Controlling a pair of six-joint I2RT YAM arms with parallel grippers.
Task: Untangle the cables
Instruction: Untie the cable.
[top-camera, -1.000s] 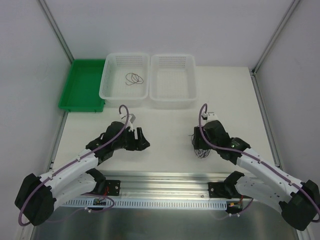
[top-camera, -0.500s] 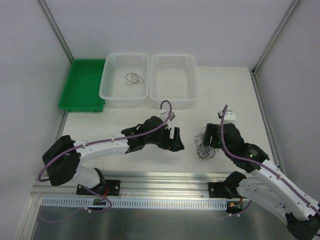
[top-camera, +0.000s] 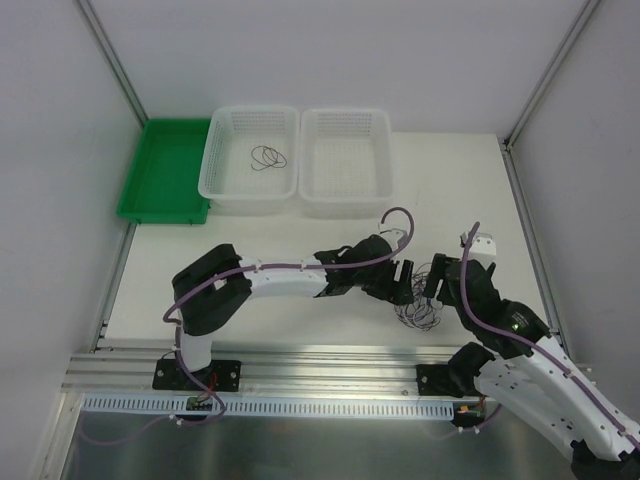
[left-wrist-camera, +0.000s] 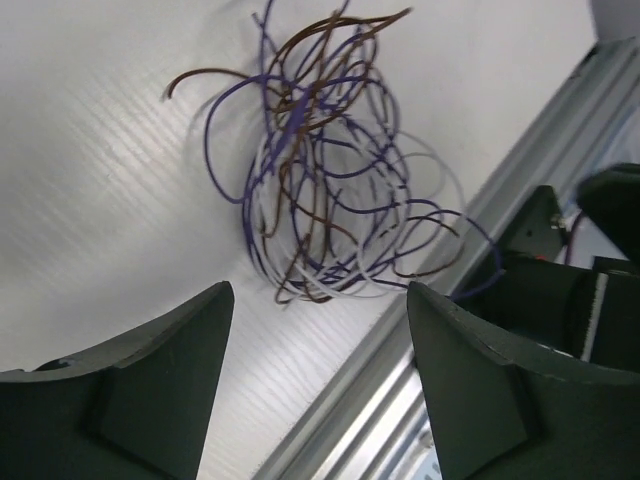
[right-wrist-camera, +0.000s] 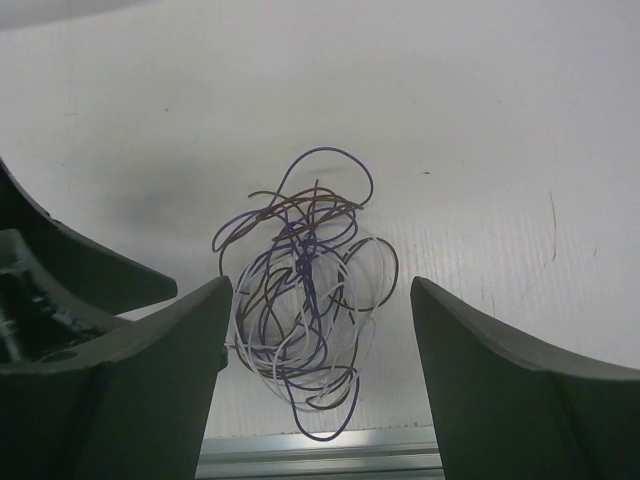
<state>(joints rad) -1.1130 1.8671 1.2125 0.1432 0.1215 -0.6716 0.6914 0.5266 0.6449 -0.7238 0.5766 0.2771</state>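
Between two spread jaws, one cable tangle (right-wrist-camera: 300, 320)

1. This is a robotics lab cell: plain white panel walls (top-camera: 300, 60) framed by slanted aluminium posts (top-camera: 113, 60) close in a flat white desk (top-camera: 450, 190).
2. Two white-and-black jointed robot arms trailing purple cables, left (top-camera: 285, 280) and right (top-camera: 540, 375), are mounted at a slotted aluminium rail (top-camera: 330, 360) on the near edge.
3. Sorting containers line the back (all plain, utilitarian plastic): two white perforated baskets (top-camera: 215, 160) (top-camera: 345, 205) and a shallow green tray (top-camera: 160, 170).
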